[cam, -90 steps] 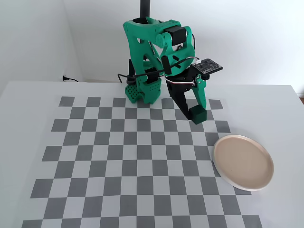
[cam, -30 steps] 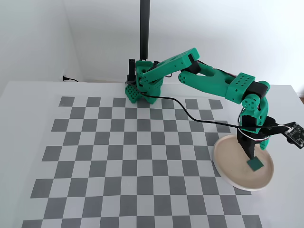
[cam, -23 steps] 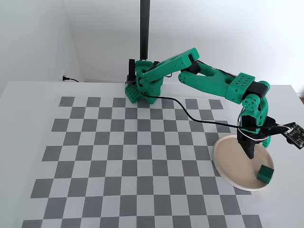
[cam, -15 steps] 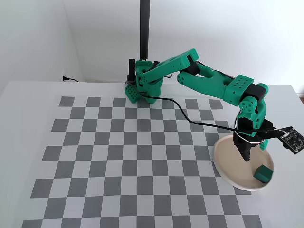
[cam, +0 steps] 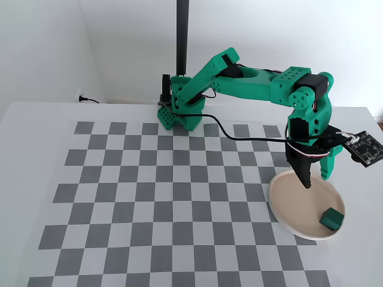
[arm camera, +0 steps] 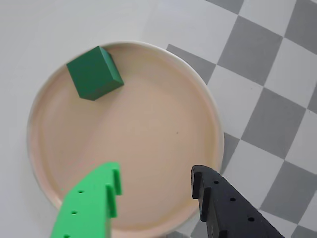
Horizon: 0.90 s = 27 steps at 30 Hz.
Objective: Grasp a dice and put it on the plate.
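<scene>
The dice (arm camera: 94, 73), a plain dark green cube, lies inside the pale beige plate (arm camera: 148, 134) close to its upper left rim in the wrist view. In the fixed view the dice (cam: 331, 219) rests at the plate's (cam: 293, 200) front right edge. My gripper (arm camera: 154, 179) hangs open above the plate, one finger bright green (arm camera: 99, 198), the other black (arm camera: 218, 198), nothing between them. In the fixed view the gripper (cam: 316, 181) points down over the plate's back part, well above and apart from the dice.
The plate sits at the right edge of a grey and white checkerboard mat (cam: 173, 197) on a white table. The arm's base (cam: 179, 113) and a black pole (cam: 182, 36) stand at the back. A black cable (cam: 239, 134) droops from base to wrist.
The gripper let go of the dice, which rolled to the plate's front right rim. The arm has since lifted and drawn back, leaving the dice lying still.
</scene>
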Each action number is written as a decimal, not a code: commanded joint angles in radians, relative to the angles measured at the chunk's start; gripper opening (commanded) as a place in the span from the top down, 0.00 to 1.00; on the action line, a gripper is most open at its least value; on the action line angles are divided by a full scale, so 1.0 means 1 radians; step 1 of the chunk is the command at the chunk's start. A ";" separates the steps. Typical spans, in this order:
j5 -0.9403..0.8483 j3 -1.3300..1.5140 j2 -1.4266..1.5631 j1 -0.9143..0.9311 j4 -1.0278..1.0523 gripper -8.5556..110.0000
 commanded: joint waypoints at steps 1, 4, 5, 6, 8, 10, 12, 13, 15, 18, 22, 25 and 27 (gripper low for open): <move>0.003 -0.100 0.193 0.008 0.055 0.89; 0.002 -0.098 0.249 0.009 0.109 0.91; 0.000 -0.098 0.267 0.009 0.129 0.93; 0.000 -0.098 0.285 0.011 0.146 0.94; 0.000 -0.098 0.318 0.012 0.175 0.95; 0.005 -0.097 0.348 0.015 0.196 0.96; 0.011 -0.097 0.379 0.020 0.219 0.96; 0.015 -0.097 0.391 0.023 0.230 0.96; 0.020 -0.097 0.417 0.029 0.258 0.96; 0.040 -0.094 0.454 0.041 0.281 0.96; 0.064 -0.044 0.529 0.064 0.288 0.96; 0.071 0.041 0.611 0.080 0.285 0.96; 0.081 0.087 0.663 0.087 0.284 0.96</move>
